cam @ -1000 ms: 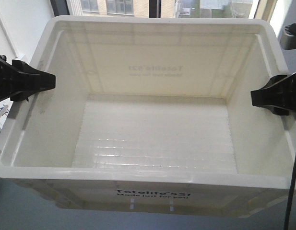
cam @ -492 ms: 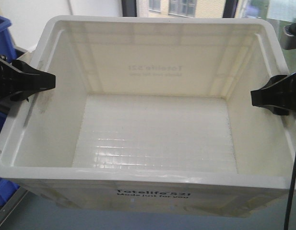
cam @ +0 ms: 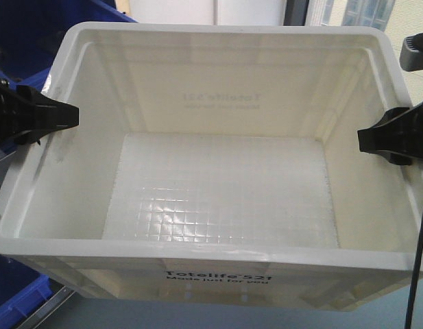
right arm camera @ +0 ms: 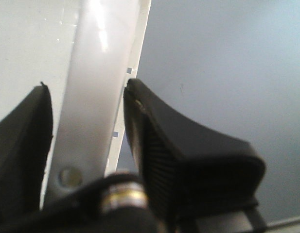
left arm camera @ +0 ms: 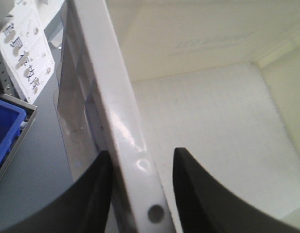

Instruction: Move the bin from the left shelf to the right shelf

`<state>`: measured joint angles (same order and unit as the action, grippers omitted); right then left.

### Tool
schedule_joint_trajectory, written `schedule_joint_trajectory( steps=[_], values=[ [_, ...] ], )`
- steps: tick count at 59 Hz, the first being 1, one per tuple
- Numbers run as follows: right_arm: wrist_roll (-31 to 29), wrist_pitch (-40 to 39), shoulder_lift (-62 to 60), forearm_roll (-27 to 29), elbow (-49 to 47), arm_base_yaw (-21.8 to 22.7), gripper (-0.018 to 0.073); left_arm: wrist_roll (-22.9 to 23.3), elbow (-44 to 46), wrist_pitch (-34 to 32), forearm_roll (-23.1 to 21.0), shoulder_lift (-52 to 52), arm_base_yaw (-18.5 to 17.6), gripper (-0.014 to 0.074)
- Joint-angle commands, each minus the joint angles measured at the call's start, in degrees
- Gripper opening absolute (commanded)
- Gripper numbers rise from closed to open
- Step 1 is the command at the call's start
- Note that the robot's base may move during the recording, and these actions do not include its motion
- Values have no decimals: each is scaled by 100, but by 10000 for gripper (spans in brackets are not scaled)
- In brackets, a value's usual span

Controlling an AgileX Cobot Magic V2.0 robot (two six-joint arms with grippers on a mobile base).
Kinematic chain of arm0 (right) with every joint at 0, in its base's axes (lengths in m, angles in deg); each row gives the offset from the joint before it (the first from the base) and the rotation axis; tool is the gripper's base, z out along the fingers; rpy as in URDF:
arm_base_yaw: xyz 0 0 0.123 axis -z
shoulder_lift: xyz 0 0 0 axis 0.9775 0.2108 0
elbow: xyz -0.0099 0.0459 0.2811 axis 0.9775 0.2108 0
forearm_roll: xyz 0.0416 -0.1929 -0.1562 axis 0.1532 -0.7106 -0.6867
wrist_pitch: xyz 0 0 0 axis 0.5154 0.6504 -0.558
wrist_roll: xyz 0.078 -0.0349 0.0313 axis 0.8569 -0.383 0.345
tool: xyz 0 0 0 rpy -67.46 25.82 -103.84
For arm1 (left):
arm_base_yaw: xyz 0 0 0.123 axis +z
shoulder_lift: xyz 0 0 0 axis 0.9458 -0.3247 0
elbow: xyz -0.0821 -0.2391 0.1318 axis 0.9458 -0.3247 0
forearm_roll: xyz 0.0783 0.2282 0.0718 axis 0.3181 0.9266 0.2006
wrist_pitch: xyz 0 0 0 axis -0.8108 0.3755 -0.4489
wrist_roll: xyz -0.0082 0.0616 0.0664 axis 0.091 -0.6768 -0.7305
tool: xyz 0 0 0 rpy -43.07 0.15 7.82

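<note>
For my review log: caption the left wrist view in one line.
Left gripper jaws straddle the white bin's rim; blue tote at lower left.

**A:** Where do we have the bin [cam: 218, 103] right now?

**B:** Smack in front of us, centred. Our left gripper [cam: 73, 115] sits on its left rim and our right gripper [cam: 362, 137] on its right rim. Both are clamped, with one of the fingers [left arm camera: 188, 194] inside the wall and the other outside.

**A:** Anything around it?

**B:** Off to our left, yeah. The far tote [cam: 19, 41] is behind the bin's back-left corner, and the near tote [cam: 19, 305] sits lower, by the front-left corner.
</note>
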<state>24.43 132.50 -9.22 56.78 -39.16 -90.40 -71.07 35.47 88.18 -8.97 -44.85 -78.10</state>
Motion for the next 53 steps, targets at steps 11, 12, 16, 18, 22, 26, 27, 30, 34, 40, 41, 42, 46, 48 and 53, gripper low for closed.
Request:
schedule_joint_trajectory(
  steps=[11, 12, 16, 18, 22, 26, 27, 30, 34, 40, 41, 42, 46, 48, 53],
  values=[
    [20, -745, -119, 165, -262, 3, -5, -285, 228, -124, -716, 227, -104, -6],
    [20, -745, -119, 165, -262, 3, -5, -285, 228, -124, -716, 227, -104, -6],
    [20, -745, -119, 165, -262, 3, -5, -285, 228, -124, -716, 227, -104, -6],
    [20, -745, -119, 165, -262, 3, -5, -285, 228, -124, -716, 227, -104, -6],
    [20, -745, -119, 165, -262, 3, -5, -285, 228, -124, -716, 227, -104, -6],
    [20, -752, -119, 165, -262, 3, -5, -285, 228, -124, -716, 227, -104, -6],
    [20, -752, -119, 165, -262, 3, -5, -285, 228, -124, -716, 227, -104, -6],
    [20, -747, -119, 165, -262, 3, -5, -285, 228, -124, -716, 227, -104, -6],
    [20, -747, -119, 165, -262, 3, -5, -285, 228, -124, -716, 227, -104, -6],
    [20, -747, -119, 165, -262, 3, -5, -285, 228, -124, -716, 227, -104, -6],
    [20, -747, -119, 165, -262, 3, -5, -285, 228, -124, -716, 227, -104, -6],
    [20, -747, -119, 165, -262, 3, -5, -285, 228, -124, -716, 227, -104, -6],
    [20, -747, -119, 165, -262, 3, -5, -285, 228, -124, -716, 227, -104, -6],
    [20, -747, -119, 165, -262, 3, -5, -285, 228, -124, -716, 227, -104, -6],
    [20, -747, -119, 165, -262, 3, -5, -285, 228, -124, -716, 227, -104, -6]
  ],
)
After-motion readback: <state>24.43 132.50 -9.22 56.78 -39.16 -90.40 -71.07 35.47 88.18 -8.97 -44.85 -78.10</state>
